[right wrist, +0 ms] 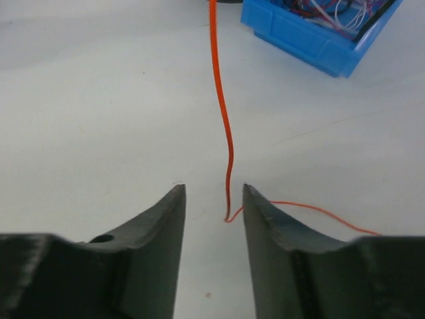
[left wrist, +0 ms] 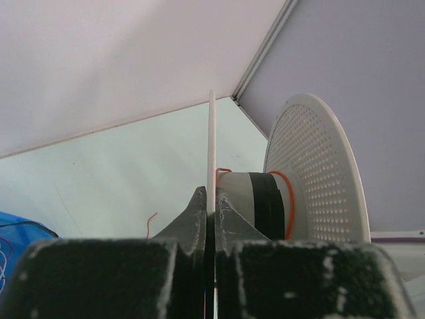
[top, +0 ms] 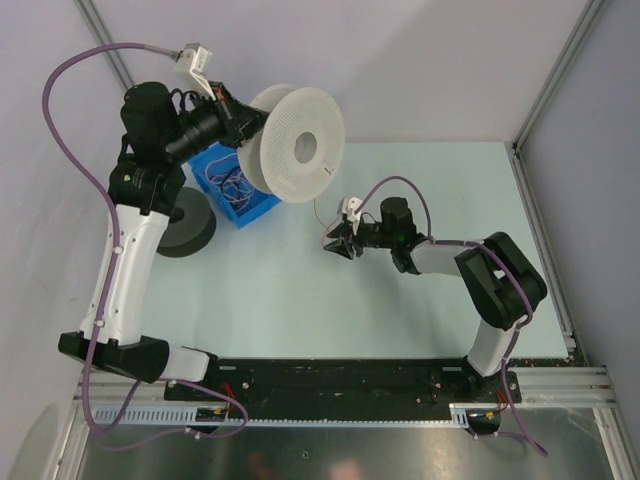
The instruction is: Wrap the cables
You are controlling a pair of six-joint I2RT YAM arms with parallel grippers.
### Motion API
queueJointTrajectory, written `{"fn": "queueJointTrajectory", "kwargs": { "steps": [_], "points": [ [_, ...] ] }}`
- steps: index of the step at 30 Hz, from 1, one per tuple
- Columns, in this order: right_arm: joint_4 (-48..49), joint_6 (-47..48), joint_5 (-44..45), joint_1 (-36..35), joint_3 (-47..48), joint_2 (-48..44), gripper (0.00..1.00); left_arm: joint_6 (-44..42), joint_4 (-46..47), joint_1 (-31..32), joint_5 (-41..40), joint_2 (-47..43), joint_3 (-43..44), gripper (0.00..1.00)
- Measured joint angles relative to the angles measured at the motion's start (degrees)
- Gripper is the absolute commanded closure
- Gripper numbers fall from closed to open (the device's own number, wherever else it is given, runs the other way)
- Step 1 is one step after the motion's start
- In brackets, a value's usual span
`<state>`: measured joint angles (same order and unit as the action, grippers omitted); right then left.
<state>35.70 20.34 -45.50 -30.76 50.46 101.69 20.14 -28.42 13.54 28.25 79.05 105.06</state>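
Left gripper (left wrist: 210, 199): right up against its wrist lens, raised well off the table and reaching to the right.
Left fingers (left wrist: 192, 219): pressed together on the thin edge of the spool's near flange, which stands up between them like a white blade.
Spool (top: 295, 145): white with perforated flanges, held in the air on its side above the far left of the table (top: 400, 300), its hub hole facing the overhead camera.
Spool core: from the left wrist I see a grey core with a black band and a few turns of orange wire (right wrist: 222, 113) next to the far flange.
Right gripper (right wrist: 212, 193): low over the middle of the table, pointing toward the spool.
Right fingers (right wrist: 159, 226): spread with a clear gap, nothing pinched.
Wire at the right gripper: it runs down from the far side, passes in front of the gap between the tips, kinks near the table and trails off to the right; I cannot tell whether it brushes a fingertip.
Blue bin (top: 230, 185): below the spool, with tangled thin wires inside.
Grey roll (top: 190, 222): lying flat just beside the bin, next to the left arm.
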Motion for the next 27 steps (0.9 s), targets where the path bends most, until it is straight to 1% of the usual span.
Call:
{"fn": "queueJointTrajectory", "kwargs": {
  "steps": [3, 4, 5, 8, 11, 13, 18, 23, 27],
  "points": [
    [0.44, -3.32, 1.29, -0.57, 0.00, 1.16, 0.92, 1.49, 0.04, -0.87, -1.01, 0.00, -0.07, 1.00],
    [0.37, -4.17, 1.55, -0.66, 0.00, 1.29, 0.96, 2.12, 0.07, -1.14, -1.68, 0.00, -0.11, 1.00],
    [0.17, -4.79, 1.66, -0.68, 0.00, 1.33, 0.98, 2.71, 0.11, -1.31, -2.54, 0.00, -0.20, 1.00],
    [-1.31, -5.81, 1.73, -1.01, 0.00, 0.87, 1.00, 5.29, 0.81, -1.68, -6.49, -0.11, -1.60, 1.00],
    [-6.78, -4.68, 1.75, -1.90, -0.02, -2.29, 1.00, 7.67, 0.98, -1.73, -11.61, -0.17, -4.07, 1.00],
    [-11.34, -2.84, 1.57, -3.10, -0.02, -6.14, 1.00, 8.85, 0.92, -1.73, -14.60, 0.04, -5.62, 1.00],
    [-23.87, 4.24, 1.09, -6.80, 0.00, -20.74, 1.00, 9.99, 1.14, -1.31, -22.05, 2.14, -8.59, 1.00],
    [-31.93, 9.07, 2.56, -8.87, 0.00, -33.05, 1.00, 6.69, 1.81, 1.97, -29.79, 4.09, -13.14, 1.00],
    [-34.32, 11.45, 6.64, -8.96, 0.74, -38.88, 1.00, 0.57, 2.10, 7.06, -31.58, 4.74, -18.45, 1.00]
  ]
}}
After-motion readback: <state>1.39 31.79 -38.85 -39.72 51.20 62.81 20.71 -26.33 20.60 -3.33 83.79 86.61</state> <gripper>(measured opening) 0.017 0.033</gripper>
